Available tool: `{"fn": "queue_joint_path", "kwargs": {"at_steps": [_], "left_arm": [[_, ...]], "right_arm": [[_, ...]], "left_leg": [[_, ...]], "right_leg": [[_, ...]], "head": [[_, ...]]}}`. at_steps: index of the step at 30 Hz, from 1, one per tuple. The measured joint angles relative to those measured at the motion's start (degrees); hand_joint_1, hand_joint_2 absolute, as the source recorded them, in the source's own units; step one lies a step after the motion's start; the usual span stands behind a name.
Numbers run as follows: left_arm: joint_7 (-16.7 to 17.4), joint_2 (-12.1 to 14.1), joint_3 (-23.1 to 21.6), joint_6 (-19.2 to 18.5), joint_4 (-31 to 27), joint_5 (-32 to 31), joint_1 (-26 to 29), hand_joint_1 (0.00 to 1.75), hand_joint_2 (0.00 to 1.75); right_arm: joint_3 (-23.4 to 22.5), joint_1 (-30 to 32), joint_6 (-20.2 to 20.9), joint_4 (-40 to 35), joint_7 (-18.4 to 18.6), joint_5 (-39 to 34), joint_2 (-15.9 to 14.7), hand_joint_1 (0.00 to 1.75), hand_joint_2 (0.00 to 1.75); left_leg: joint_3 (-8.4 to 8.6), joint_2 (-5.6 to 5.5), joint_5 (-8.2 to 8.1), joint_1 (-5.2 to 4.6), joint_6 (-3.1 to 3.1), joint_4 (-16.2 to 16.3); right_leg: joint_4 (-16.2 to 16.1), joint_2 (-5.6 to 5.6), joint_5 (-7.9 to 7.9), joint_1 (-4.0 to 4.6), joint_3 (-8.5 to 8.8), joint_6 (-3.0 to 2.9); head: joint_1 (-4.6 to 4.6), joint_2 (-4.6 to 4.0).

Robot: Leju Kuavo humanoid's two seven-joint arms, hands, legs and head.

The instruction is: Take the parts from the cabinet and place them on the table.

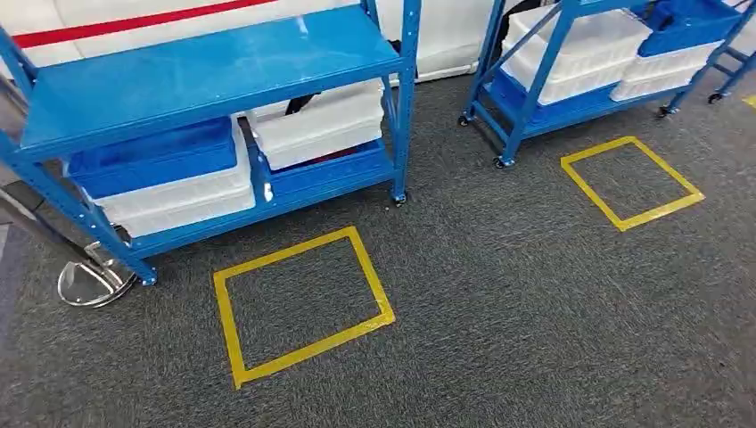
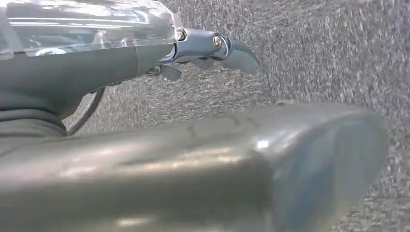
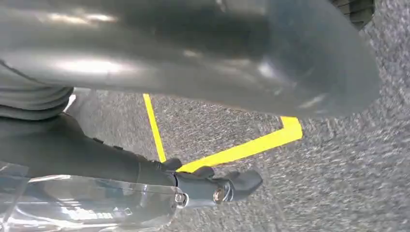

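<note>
A blue cabinet rack (image 1: pixel 214 67) stands at the left of the head view. Its lower shelf carries stacked white bins (image 1: pixel 316 125) and a blue bin (image 1: pixel 152 156) on more white bins (image 1: pixel 178 201); whatever lies inside them is hidden. A second blue rack (image 1: pixel 535 111) with white bins (image 1: pixel 579 45) stands at the back right. My left hand (image 2: pixel 145 63) hangs over grey carpet, its fingers (image 2: pixel 237 53) stretched out and holding nothing. My right hand (image 3: pixel 121 164) also hangs over the carpet, its fingers (image 3: pixel 241 181) loose and bare.
Two yellow tape squares mark the grey carpet, one (image 1: pixel 373 276) before the near rack and one (image 1: pixel 664 209) before the far rack. A chrome round base (image 1: pixel 89 281) sits by the near rack's left leg. Yellow tape (image 3: pixel 241 150) runs under my right hand.
</note>
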Motion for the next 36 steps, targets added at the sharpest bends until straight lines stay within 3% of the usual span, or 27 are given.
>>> {"fn": "queue_joint_path", "kwargs": {"at_steps": [1,2,3,4,5,9,10,11,12,14,15,16,18,19,20,21,23,25,26,27,28,29,30,31,32,35,36], "left_arm": [[0.0,0.0,0.0,0.0,0.0,0.0,0.0,0.0,0.0],[0.0,0.0,0.0,0.0,0.0,0.0,0.0,0.0,0.0],[0.0,0.0,0.0,0.0,0.0,0.0,0.1,0.0,0.0],[-0.1,-0.4,0.0,0.1,0.1,-0.3,0.2,0.0,0.0],[-0.2,-0.4,0.0,0.2,0.1,-0.4,0.2,0.0,0.0],[-0.3,-1.6,-0.1,0.0,-0.3,-0.5,0.2,0.0,0.0],[-0.3,-1.8,-0.1,0.1,-0.4,-0.6,0.2,0.0,0.0],[-0.3,-2.4,-0.1,0.1,-0.7,-0.6,0.2,0.0,0.0],[-0.3,-3.0,-0.2,0.0,-0.8,-0.8,0.0,0.0,0.0],[-0.3,-3.6,-0.2,-0.1,-1.6,-0.9,-0.1,0.0,0.0],[-0.3,-3.9,-0.2,-0.4,-1.8,-0.9,-0.1,0.0,0.0],[-0.3,-4.0,-0.2,-0.7,-2.2,-0.9,0.1,0.0,0.0],[-0.2,-4.2,-0.2,-1.2,-2.9,-0.9,0.4,0.0,0.0],[-0.2,-4.4,-0.2,-1.4,-3.3,-0.9,0.4,0.0,0.0],[-0.2,-4.5,-0.2,-1.7,-3.6,-0.9,0.3,0.0,0.0],[-0.2,-4.7,-0.2,-2.0,-3.9,-0.9,0.2,0.0,0.0],[-0.1,-5.2,-0.2,-2.4,-4.9,-0.9,0.4,0.0,0.0],[0.0,-5.6,-0.2,-2.8,-5.4,-0.9,0.6,0.0,0.0],[0.0,-6.0,-0.2,-2.9,-5.5,-0.9,0.7,0.0,0.0],[-0.1,-6.1,-0.2,-3.0,-5.9,-1.0,0.7,0.0,0.0],[-0.3,-6.3,-0.2,-3.2,-6.2,-1.0,0.6,0.0,0.0],[-0.6,-6.3,-0.2,-3.4,-6.6,-1.0,0.5,0.0,0.0],[-0.9,-6.6,-0.2,-3.8,-6.9,-1.0,0.5,0.0,0.0],[-1.0,-6.8,-0.2,-4.1,-7.1,-1.0,0.6,0.0,0.0],[-1.1,-7.1,-0.2,-4.2,-7.3,-1.0,0.7,0.0,0.0],[-1.3,-7.7,-0.2,-4.4,-8.0,-1.0,0.8,0.0,0.0],[-1.3,-7.7,-0.2,-4.4,-8.2,-1.0,0.8,0.0,0.0]], "right_arm": [[0.0,0.0,0.0,0.0,0.0,0.0,0.0,0.0,0.0],[-0.1,0.0,0.0,0.0,0.0,0.1,0.0,0.0,0.0],[-0.2,0.0,0.0,0.0,0.0,0.2,0.0,0.0,0.0],[-0.3,0.1,0.0,0.0,0.2,0.4,-0.1,0.0,0.0],[-0.5,0.2,0.2,0.0,0.4,0.5,-0.1,0.0,0.0],[-0.7,-0.3,0.3,-0.5,1.1,0.7,-0.1,0.0,0.0],[-0.7,-0.3,0.5,-0.5,1.2,0.7,0.0,0.0,0.0],[-0.8,-0.2,0.6,-0.8,1.4,0.7,0.0,0.0,0.0],[-0.9,-0.1,0.7,-1.0,1.6,0.7,0.0,0.0,0.0],[-1.0,0.0,0.9,-1.1,1.6,0.7,0.0,0.0,0.0],[-1.0,-0.1,1.0,-1.2,1.6,0.7,0.0,0.0,0.0],[-1.0,-0.1,1.1,-1.4,1.6,0.7,0.0,0.0,0.0],[-1.0,-0.2,1.1,-1.4,1.6,0.8,0.0,0.0,0.0],[-1.0,-0.2,1.1,-1.4,1.6,0.9,0.0,0.0,0.0],[-1.0,-0.2,1.1,-1.4,1.6,0.9,0.0,0.0,0.0],[-1.0,-0.2,1.1,-1.4,1.6,0.9,0.0,0.0,0.0],[-1.0,-0.5,1.2,-1.6,1.6,1.0,0.0,0.0,0.0],[-1.0,-0.9,1.3,-1.7,1.6,1.1,0.0,0.0,0.0],[-1.1,-0.7,1.3,-1.8,1.6,1.1,0.0,0.0,0.0],[-1.3,-0.7,1.3,-1.8,1.4,0.8,0.0,0.0,0.0],[-1.5,-0.7,1.2,-1.9,1.2,0.4,0.0,0.0,0.0],[-1.7,-0.7,1.2,-1.9,1.0,0.2,0.0,0.0,0.0],[-2.0,-0.7,1.1,-1.9,0.9,0.0,0.0,0.0,0.0],[-2.3,-0.7,1.1,-1.9,0.9,-0.1,0.0,0.0,0.0],[-2.3,-0.7,1.1,-1.9,0.9,-0.1,0.0,0.0,0.0],[-2.4,-0.5,1.1,-2.0,0.9,-0.1,-0.1,0.0,0.0],[-2.4,-0.6,1.1,-2.0,0.9,-0.1,-0.1,0.0,0.0]], "left_leg": [[-0.04,-0.22,0.02,0.0,0.0,0.0],[-0.16,-1.14,0.03,0.0,-0.02,0.1],[-0.18,-1.98,0.04,0.04,-0.05,0.2],[-0.14,-4.68,-0.39,0.41,-0.79,1.1],[-0.9,-5.29,-0.65,0.3,-1.25,1.6],[-1.69,-7.8,-0.24,0.62,-3.01,1.6],[-1.71,-6.36,-0.52,0.63,-3.1,2.0],[-2.38,-2.37,-1.63,0.33,-3.31,3.7],[-4.25,-0.85,-3.67,0.44,-3.47,7.3],[-8.63,-0.31,-7.6,0.64,-3.72,16.1],[-10.25,-0.22,-8.34,0.64,-3.84,19.3],[-10.35,-0.17,-7.45,0.65,-3.87,19.4],[-6.84,0.18,-3.27,0.63,-3.62,12.8],[-3.67,1.09,-0.61,0.55,-3.27,6.8],[-1.61,3.8,-0.24,0.24,-2.76,2.4],[-1.5,4.94,-0.49,-0.21,-2.16,2.2],[-1.94,3.6,-0.42,-0.43,-1.84,2.2],[-1.36,2.27,-0.02,-0.11,-1.04,1.3],[-1.0,1.91,0.36,0.12,-0.82,0.9],[-0.96,1.73,0.49,0.32,-0.26,0.7],[-1.1,1.3,0.52,0.29,-0.17,0.7],[-1.19,0.72,0.49,0.29,-0.11,0.7],[-1.2,0.24,0.47,0.24,-0.1,0.7],[-1.13,-0.17,0.44,0.23,-0.09,0.7],[-0.93,-0.54,0.32,0.24,-0.13,0.7],[-0.25,-1.45,-0.36,0.33,-0.82,1.1],[-0.63,-1.52,-0.81,-0.19,-1.31,1.8]], "right_leg": [[0.9,0.09,-0.34,-0.04,-0.46,0.06],[3.9,0.29,-1.13,-0.17,-2.07,0.26],[4.1,0.33,-0.26,-0.31,-2.28,0.44],[-9.1,2.59,8.0,-1.05,3.9,0.86],[-10.7,6.22,7.18,-1.38,4.62,0.9],[-11.2,3.65,7.47,-0.82,4.43,-0.54],[-11.8,2.78,7.76,-1.1,4.71,-1.01],[-12.0,2.07,7.77,-1.03,4.98,-1.28],[-12.0,1.16,7.64,-0.85,5.02,-1.69],[-12.0,-0.71,7.44,-0.55,5.03,-1.97],[-12.0,-1.52,7.35,-0.43,5.04,-2.03],[-12.0,-2.26,7.26,-0.39,5.16,-2.01],[-12.0,-3.5,6.94,-0.34,5.61,-1.86],[-12.0,-4.2,6.71,-0.31,6.01,-1.67],[-12.0,-4.83,6.49,-0.21,6.29,-1.43],[-11.9,-5.43,6.25,0.14,6.35,-1.02],[-12.2,-6.18,6.23,-0.04,6.65,-0.4],[-12.5,-7.17,6.02,0.17,7.27,0.34],[-11.5,-4.19,5.37,-0.29,7.21,0.72],[-9.1,-1.59,3.48,-0.38,5.87,0.65],[-4.7,-0.17,1.1,-0.33,3.6,0.65],[0.5,0.38,-1.17,-0.33,0.85,0.7],[4.5,0.49,-2.29,-0.32,-1.43,0.75],[5.9,0.49,-1.76,-0.33,-2.45,0.79],[4.4,0.49,0.28,-0.36,-2.18,0.77],[-10.0,0.79,8.86,-0.54,3.77,0.45],[-11.5,1.17,8.08,-0.24,4.07,0.37]], "head": [[0.02,0.0],[0.02,-0.02],[0.0,-0.02],[0.02,-0.02],[0.06,-0.02],[0.02,-0.02],[-0.02,-0.02],[-0.31,-0.02],[-0.42,-0.02],[-0.39,-0.02],[-0.42,-0.02],[-0.44,-0.02],[-0.44,-0.02],[-0.44,-0.02],[-0.42,-0.02],[-0.35,-0.02],[-0.35,-0.02],[-0.37,0.0],[-0.35,-0.02],[-0.11,-0.02],[-0.09,-0.02],[0.0,0.0],[0.0,-0.02],[-0.02,-0.02],[0.0,0.0],[0.02,-0.02],[0.0,-0.02]]}}
